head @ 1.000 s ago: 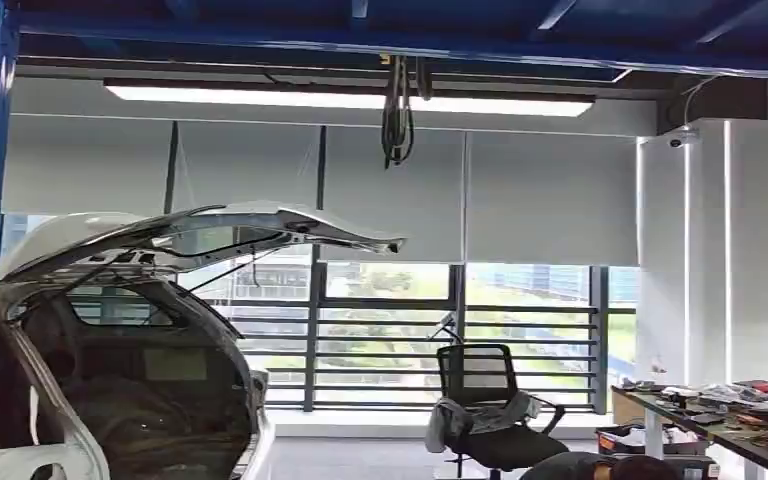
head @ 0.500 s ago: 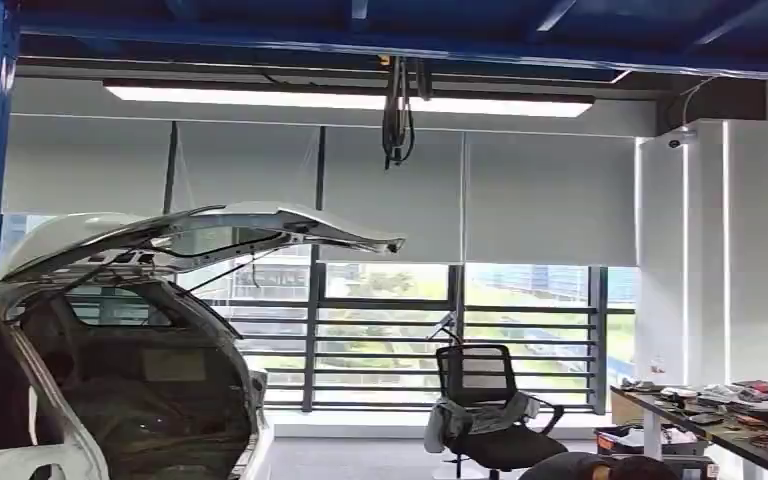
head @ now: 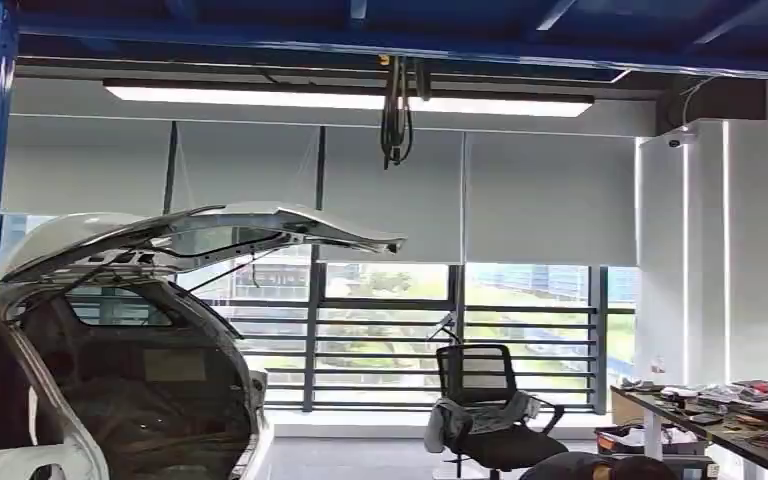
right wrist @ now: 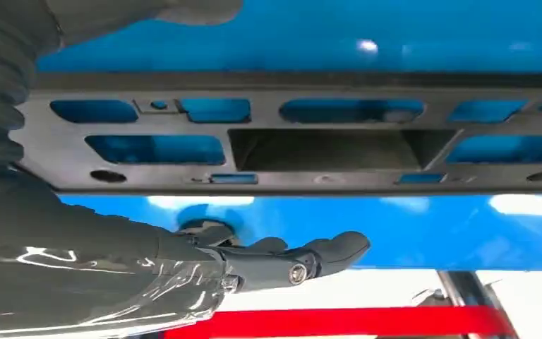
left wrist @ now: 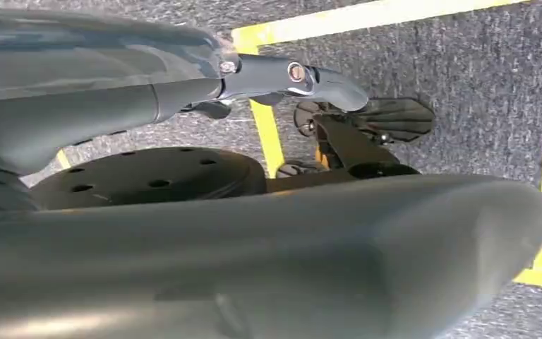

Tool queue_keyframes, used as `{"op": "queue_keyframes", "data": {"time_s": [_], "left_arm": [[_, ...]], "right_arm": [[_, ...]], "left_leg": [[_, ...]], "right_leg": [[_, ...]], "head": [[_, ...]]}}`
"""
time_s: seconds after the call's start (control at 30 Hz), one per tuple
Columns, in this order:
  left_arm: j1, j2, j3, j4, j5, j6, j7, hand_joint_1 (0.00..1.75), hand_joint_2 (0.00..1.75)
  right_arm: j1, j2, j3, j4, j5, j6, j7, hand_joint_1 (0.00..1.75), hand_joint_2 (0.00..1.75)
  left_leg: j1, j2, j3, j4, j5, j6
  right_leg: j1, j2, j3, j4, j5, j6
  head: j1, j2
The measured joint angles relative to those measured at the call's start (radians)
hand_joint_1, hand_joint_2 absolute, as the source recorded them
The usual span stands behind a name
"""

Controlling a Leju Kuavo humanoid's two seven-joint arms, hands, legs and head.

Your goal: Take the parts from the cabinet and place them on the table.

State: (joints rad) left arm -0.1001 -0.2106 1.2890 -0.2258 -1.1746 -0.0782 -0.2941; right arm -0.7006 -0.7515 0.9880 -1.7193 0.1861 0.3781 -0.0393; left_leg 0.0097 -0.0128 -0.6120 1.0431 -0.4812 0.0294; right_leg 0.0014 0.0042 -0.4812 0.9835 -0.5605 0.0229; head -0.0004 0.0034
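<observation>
one dark part [right wrist: 310,148] lengthwise on blue shelf [right wrist: 395,42] | right hand [right wrist: 254,261] empty, fingers extended | left hand [left wrist: 289,78] unclear

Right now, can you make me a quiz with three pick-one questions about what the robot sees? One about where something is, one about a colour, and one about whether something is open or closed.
1. Where is the black chair?
A. On top of a bed
B. In front of the window
C. Hanging from the ceiling

2. What colour is the surface under the dark grey part?
A. Blue
B. Pink
C. Orange

3. How is the rear hatch of the white car?
A. Shut tight
B. Lying on the floor
C. Lifted open

Answers:
1. B, the chair stands on the floor just before the window bars.
2. A, bright blue shows around the part and through its holes.
3. C, the hatch sticks up and out, and you can see inside the car.
</observation>
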Motion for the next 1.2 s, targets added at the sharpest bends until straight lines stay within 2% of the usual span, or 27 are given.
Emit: {"op": "queue_keyframes", "data": {"time_s": [0.3, 0.57, 0.63, 0.7, 0.8, 0.97, 1.1, 1.2], "left_arm": [[0.0, -0.011, 0.0, 0.0, 0.0, -0.005, -0.002, 0.0, 0.0], [0.0, -0.011, 0.0, 0.0, 0.0, -0.005, -0.002, 0.0, 0.0], [0.0, -0.012, 0.0, 0.0, 0.0, -0.005, -0.003, 0.0, 0.0], [-0.001, -0.013, 0.0, 0.0, 0.002, -0.005, -0.006, 0.0, 0.0], [-0.001, -0.013, 0.0, 0.0, 0.002, -0.005, -0.006, 0.0, 0.0], [-0.001, -0.013, 0.0, 0.0, 0.011, -0.005, -0.01, 0.0, 0.0], [-0.001, -0.013, 0.002, 0.0, 0.02, -0.004, -0.014, 0.0, 0.0], [-0.001, -0.013, 0.003, 0.0, 0.021, -0.003, -0.015, 0.0, 0.0]], "right_arm": [[-0.034, -0.006, 0.062, -0.008, -0.035, 0.025, 0.008, 0.0, 1.75], [-0.036, -0.006, 0.064, -0.008, -0.038, 0.027, 0.008, 0.0, 1.75], [-0.054, -0.006, 0.089, -0.008, -0.063, 0.039, 0.008, 0.0, 1.75], [-0.119, 0.0, 0.167, -0.001, -0.119, 0.057, 0.019, 0.0, 1.75], [-0.14, 0.006, 0.193, 0.007, -0.117, 0.059, 0.021, 0.0, 1.75], [-0.168, 0.021, 0.232, 0.032, -0.035, 0.018, 0.021, 0.0, 1.75], [-0.168, 0.034, 0.264, 0.057, 0.076, -0.047, 0.013, 0.0, 1.75], [-0.167, 0.043, 0.285, 0.076, 0.103, -0.066, 0.008, 0.0, 1.75]], "left_leg": [[0.0, 0.0, 0.0, 0.0, 0.0, 0.0], [0.0, 0.0, 0.0, 0.0, 0.0, 0.0], [0.0, 0.0, 0.0, 0.0, 0.0, 0.0], [0.0, 0.0, 0.0, 0.0, 0.0, 0.0], [0.0, 0.0, 0.0, 0.0, 0.0, 0.0], [0.0, 0.0, 0.0, 0.0, 0.0, 0.0], [0.0, 0.0, 0.0, 0.0, 0.0, 0.0], [0.0, 0.0, 0.0, 0.0, 0.0, 0.0]], "right_leg": [[0.0, 0.0, 0.0, 0.0, 0.0, 0.0], [0.0, 0.0, 0.0, 0.0, 0.0, 0.0], [0.0, 0.0, 0.0, 0.0, 0.0, 0.0], [0.0, 0.0, 0.0, 0.0, 0.0, 0.0], [0.0, 0.0, 0.0, 0.0, 0.0, 0.0], [0.0, 0.0, 0.0, 0.0, 0.0, 0.0], [0.0, 0.0, 0.0, 0.0, 0.0, 0.0], [0.0, 0.0, 0.0, 0.0, 0.0, 0.0]], "head": [[0.0, 0.0], [0.0, 0.0], [0.0, 0.0], [0.0, 0.0], [0.0, 0.0], [0.0, 0.0], [0.0, 0.0], [0.0, 0.0]]}}
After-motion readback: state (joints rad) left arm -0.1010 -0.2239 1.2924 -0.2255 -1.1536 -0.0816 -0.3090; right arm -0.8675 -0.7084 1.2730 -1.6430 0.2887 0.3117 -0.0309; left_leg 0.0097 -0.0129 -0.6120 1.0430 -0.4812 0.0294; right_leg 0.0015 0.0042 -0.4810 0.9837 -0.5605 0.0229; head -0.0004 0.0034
